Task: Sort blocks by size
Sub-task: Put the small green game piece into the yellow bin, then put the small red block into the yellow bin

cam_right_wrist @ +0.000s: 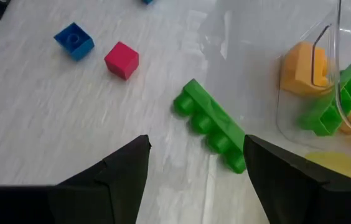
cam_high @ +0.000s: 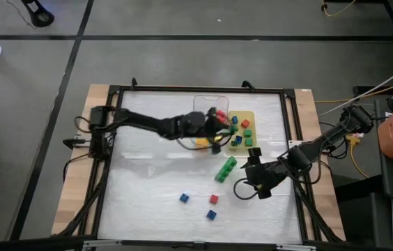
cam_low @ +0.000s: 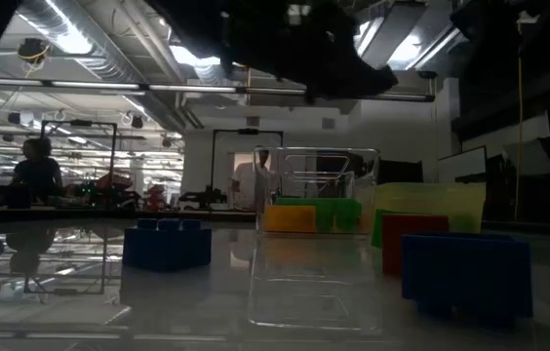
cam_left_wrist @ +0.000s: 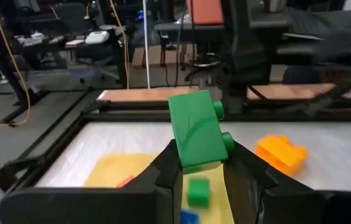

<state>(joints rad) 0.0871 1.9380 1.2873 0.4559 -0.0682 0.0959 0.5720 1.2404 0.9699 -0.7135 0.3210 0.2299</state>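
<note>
Above the yellow tray (cam_high: 250, 115), the left end effector (cam_left_wrist: 201, 167) grips a chunky green block (cam_left_wrist: 195, 134). Right end effector (cam_right_wrist: 197, 163), spread wide, waits near the long green bar (cam_high: 226, 169). The block seems tilted and may slip, landing in the wrong tray.

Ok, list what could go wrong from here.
1. The left gripper pinches only the lower part of a green block, which sits tilted between the fingers; it may slip and fall into the wrong tray, since it hangs over the yellow tray.
2. The right gripper is open beside the long green bar, which lies near the clear tray; closing could push the bar against it.
</note>
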